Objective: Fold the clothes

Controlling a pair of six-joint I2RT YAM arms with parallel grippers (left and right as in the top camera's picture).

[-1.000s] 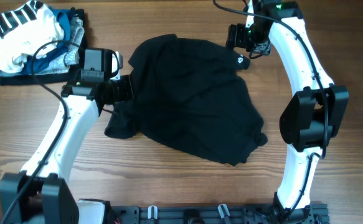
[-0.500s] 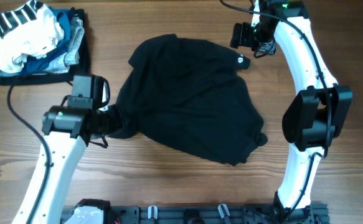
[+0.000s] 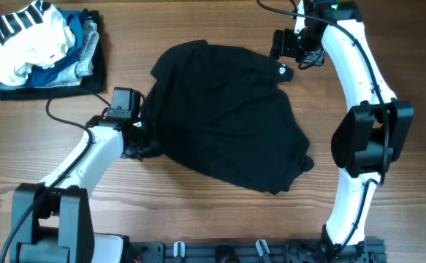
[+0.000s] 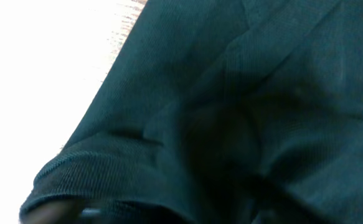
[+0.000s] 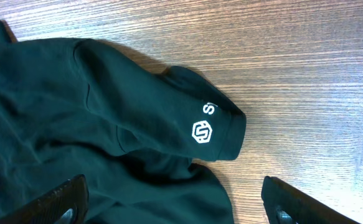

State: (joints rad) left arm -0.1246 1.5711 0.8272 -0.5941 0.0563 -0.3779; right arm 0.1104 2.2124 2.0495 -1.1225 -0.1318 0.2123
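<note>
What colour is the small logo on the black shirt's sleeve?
White. The logo on the black shirt shows best in the right wrist view.

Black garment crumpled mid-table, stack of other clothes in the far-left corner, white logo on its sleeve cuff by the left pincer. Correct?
Not quite: the white logo sits by the right pincer, as the right wrist view shows. The black garment and the stack are as stated.

The clothes (image 3: 227,117) are matt black cloth, a fine knit up close, with a smooth white printed logo (image 5: 201,132). The table (image 3: 198,212) is grained wood. My right arm (image 3: 359,66) wears glossy white plastic.
</note>
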